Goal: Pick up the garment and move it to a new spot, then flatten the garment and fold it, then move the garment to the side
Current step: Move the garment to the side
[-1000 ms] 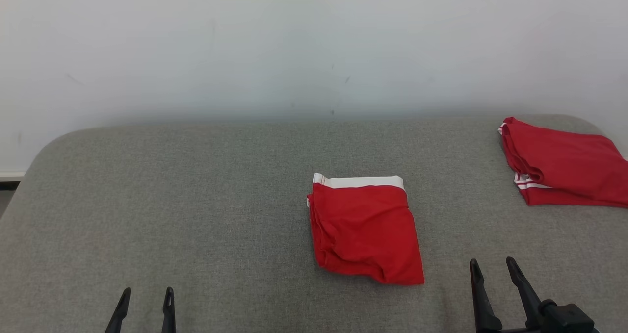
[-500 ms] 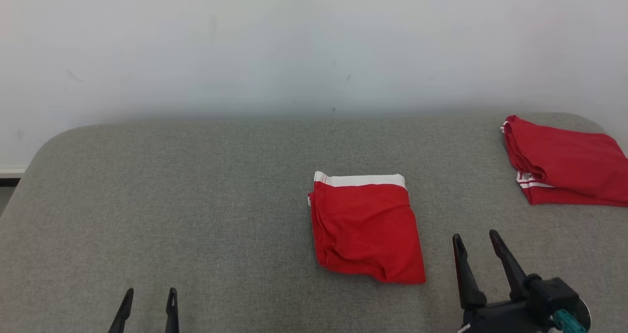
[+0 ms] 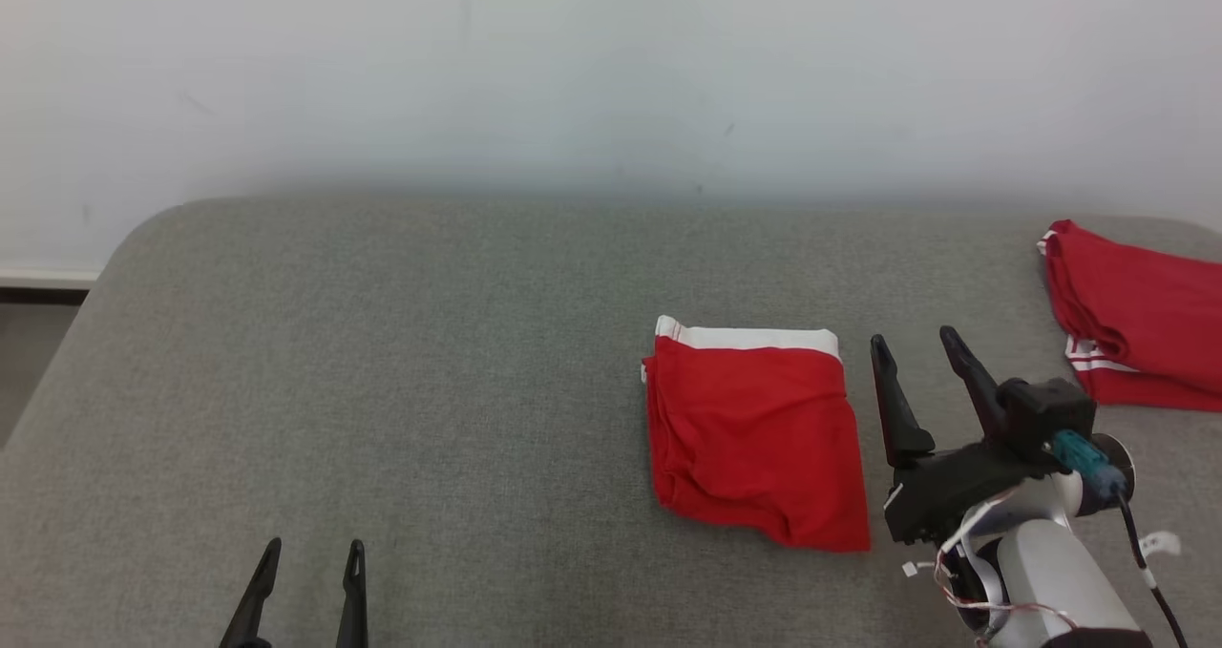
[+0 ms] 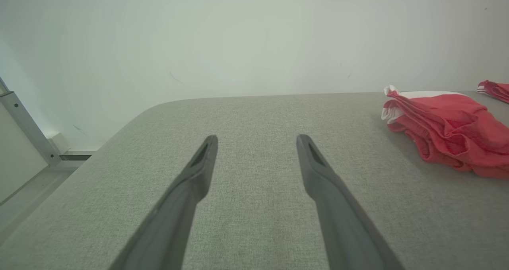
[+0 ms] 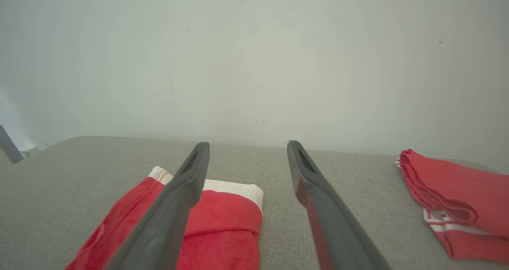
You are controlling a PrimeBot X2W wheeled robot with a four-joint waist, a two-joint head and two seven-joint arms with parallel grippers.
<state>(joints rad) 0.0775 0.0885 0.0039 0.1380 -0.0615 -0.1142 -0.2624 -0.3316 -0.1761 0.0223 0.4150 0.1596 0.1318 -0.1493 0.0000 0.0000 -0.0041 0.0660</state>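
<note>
**Folded garment at mid-surface, right arm alongside it**

The folded garment (image 3: 754, 438), red with a white waistband along its far edge, lies flat on the grey fabric surface (image 3: 430, 362). The right gripper (image 3: 912, 336) stands just beside the garment's right edge, apart from the cloth, its fingers spread wide and holding nothing. The left gripper (image 3: 315, 544) sits well to the garment's left and nearer the robot, its fingers likewise spread and empty. A second red garment (image 3: 1136, 324) lies farther to the right of the folded one, towards the pale wall (image 3: 573, 75).
</note>
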